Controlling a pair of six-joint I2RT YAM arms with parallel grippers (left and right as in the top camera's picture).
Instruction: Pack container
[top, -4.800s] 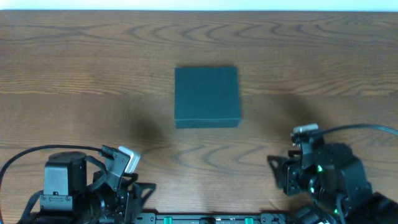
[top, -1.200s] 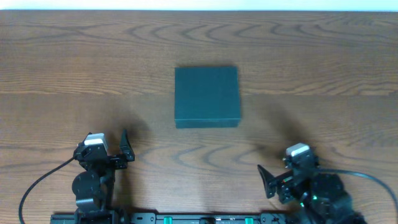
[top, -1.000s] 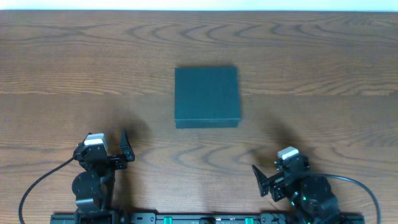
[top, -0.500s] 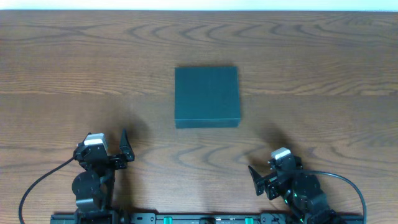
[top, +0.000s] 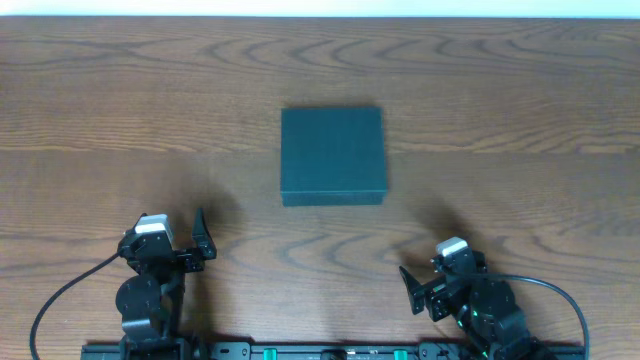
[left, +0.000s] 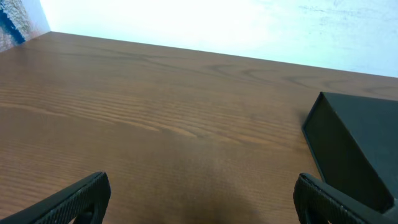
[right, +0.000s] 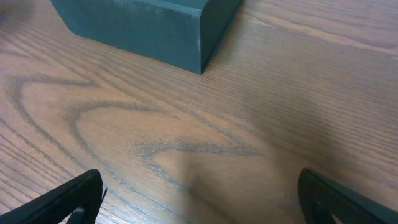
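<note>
At centre: container (top: 333, 155) closed, inside hidden | left end effector (left: 202, 182) spread | right end effector (right: 199, 177) spread

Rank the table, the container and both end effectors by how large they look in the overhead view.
1. table, spanning almost the whole frame
2. container
3. left end effector and right end effector: both open and much alike in size, so they are not ranked against each other

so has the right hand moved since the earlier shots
Yes. The right hand slid left and down in the overhead view, judged against the unmoved container.
</note>
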